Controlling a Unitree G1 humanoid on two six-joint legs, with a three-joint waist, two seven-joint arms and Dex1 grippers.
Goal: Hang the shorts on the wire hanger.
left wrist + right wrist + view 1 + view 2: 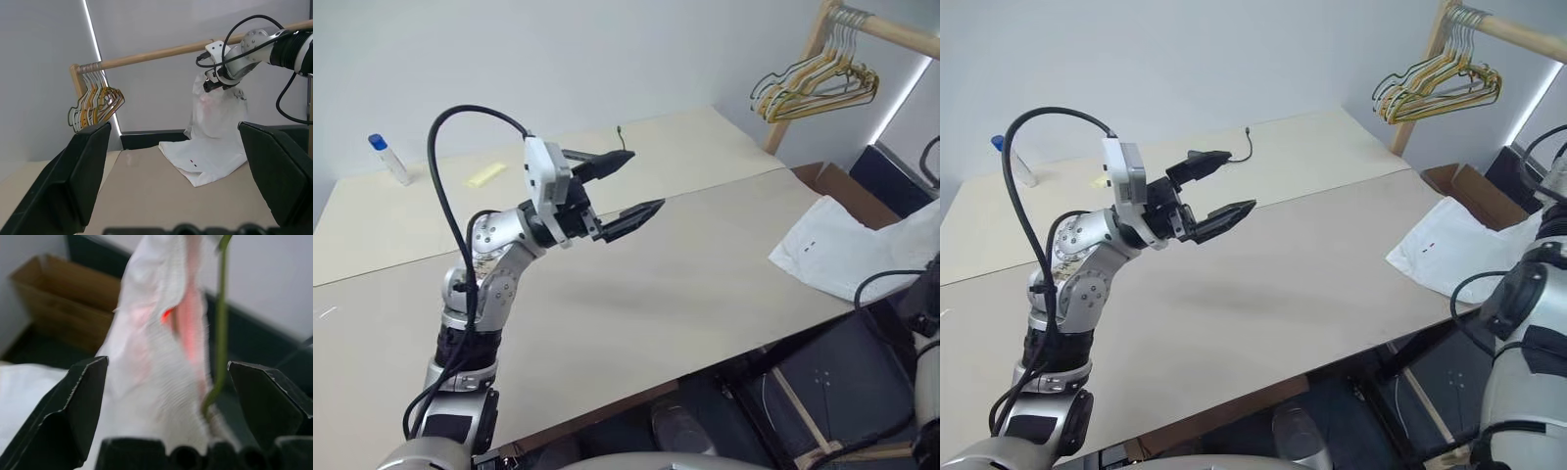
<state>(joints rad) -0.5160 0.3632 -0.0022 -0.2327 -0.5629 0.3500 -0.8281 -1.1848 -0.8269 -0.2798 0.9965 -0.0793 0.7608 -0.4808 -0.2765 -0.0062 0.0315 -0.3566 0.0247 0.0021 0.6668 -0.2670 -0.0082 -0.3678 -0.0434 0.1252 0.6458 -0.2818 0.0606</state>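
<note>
The shorts (215,142) are seen partly lifted near the wooden rail, the lower part lying on the table (636,294) edge. The cloth is judged soft and light, so the elastic waistband should be taken. Both the left claw (622,191) and the right claw (166,401) are spread open, gripping nothing; the wire hanger (220,333) runs beside the cloth.

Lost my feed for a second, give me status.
Left gripper open, empty, over the table. Right gripper open at the shorts, which hang up by the wire hanger, lower end on the table. Nothing in the way.
</note>
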